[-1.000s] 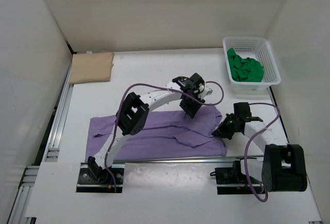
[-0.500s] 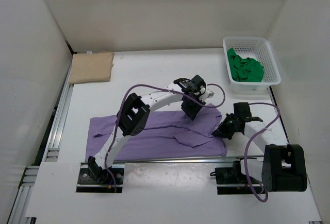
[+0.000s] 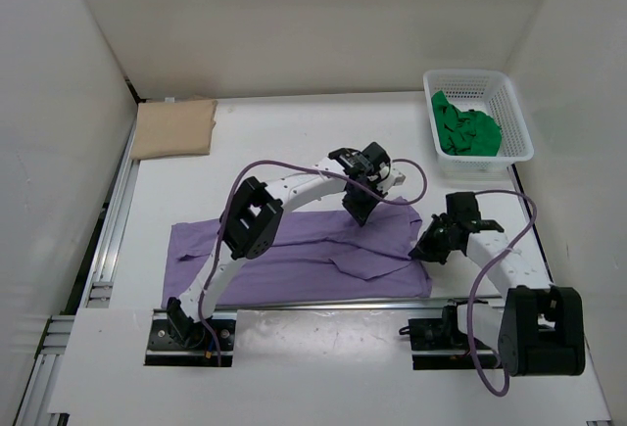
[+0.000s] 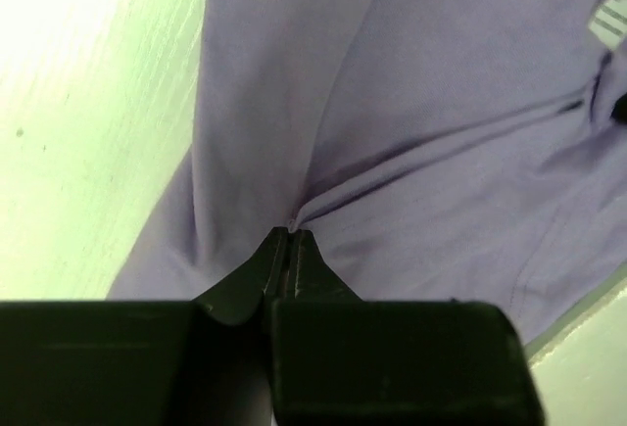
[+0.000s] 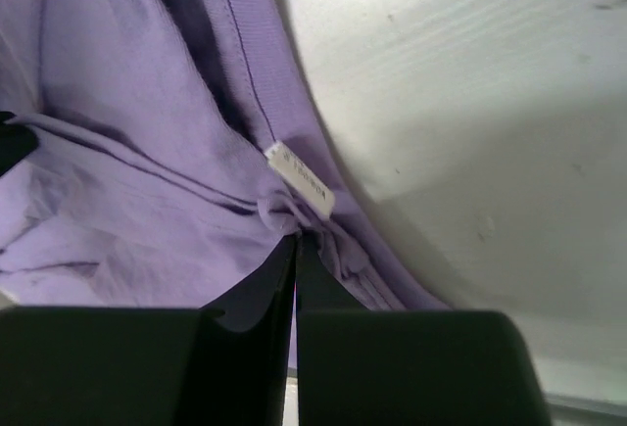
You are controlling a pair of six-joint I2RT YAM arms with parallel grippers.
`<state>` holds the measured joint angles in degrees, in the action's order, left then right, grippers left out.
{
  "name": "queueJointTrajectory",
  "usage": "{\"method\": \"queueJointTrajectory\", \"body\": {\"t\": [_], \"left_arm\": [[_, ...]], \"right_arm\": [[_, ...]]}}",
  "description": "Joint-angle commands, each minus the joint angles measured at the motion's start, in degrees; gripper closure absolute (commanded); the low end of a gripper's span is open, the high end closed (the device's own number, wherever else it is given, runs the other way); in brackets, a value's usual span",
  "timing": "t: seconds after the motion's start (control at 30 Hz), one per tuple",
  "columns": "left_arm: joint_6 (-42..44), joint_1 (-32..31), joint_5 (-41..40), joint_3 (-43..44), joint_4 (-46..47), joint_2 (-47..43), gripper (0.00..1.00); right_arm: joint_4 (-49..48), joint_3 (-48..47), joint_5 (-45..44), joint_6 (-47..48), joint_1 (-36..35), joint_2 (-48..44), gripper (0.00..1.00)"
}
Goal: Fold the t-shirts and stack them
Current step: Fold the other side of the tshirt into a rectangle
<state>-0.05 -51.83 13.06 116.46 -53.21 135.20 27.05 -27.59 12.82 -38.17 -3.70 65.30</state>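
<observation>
Purple shirt lay spread on table by the arm bases, wrinkled, with an extra layer lying over its right-middle. Left gripper was down at the shirt's far-right part. Its fingers were pressed together on a raised ridge of purple fabric, which pulled creases toward the tips. Right gripper was at the shirt's right edge, fingers also pressed together and pinching a bunched bit of hem. White label sat just beyond that pinch, touching the fabric. Bare table showed right of the shirt in the right wrist view. Basket stood well apart from the shirt, far-right of it, with green shirts crumpled inside. Tan cloth lay folded flat, far-left of the shirt and well apart from it.
</observation>
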Motion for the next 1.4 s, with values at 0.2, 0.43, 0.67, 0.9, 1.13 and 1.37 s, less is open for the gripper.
{"method": "queueJointTrajectory", "body": {"t": [0.2, 0.43, 0.67, 0.9, 1.13, 1.37], "left_arm": [[0.1, -0.3, 1.9, -5.7, -1.0, -16.9, 0.9], [0.1, -0.3, 3.0, -10.9, -4.8, -22.3, 0.9], [0.1, -0.8, 6.7, -19.3, -3.6, -24.5, 0.9], [0.1, -0.1, 5.0, -20.9, 1.4, -22.1, 0.9], [0.1, 1.3, -2.0, -20.9, 5.1, -20.9, 0.85], [0.1, 1.3, -11.8, -21.1, 6.9, -18.9, 0.84]], "right_arm": [[9.3, -7.2, -5.8, 8.8, -0.5, -10.3, 1.0], [14.6, -6.5, -4.4, 7.5, -2.4, -16.2, 1.0], [12.5, -0.9, -0.7, 3.5, -3.6, -21.3, 1.0], [6.4, -6.2, -1.8, 4.9, -3.6, -10.1, 1.0], [1.3, -16.2, -4.0, 8.3, -3.6, 6.3, 1.0], [-0.4, -21.2, -7.1, 9.4, -4.1, 14.9, 1.0]]}}
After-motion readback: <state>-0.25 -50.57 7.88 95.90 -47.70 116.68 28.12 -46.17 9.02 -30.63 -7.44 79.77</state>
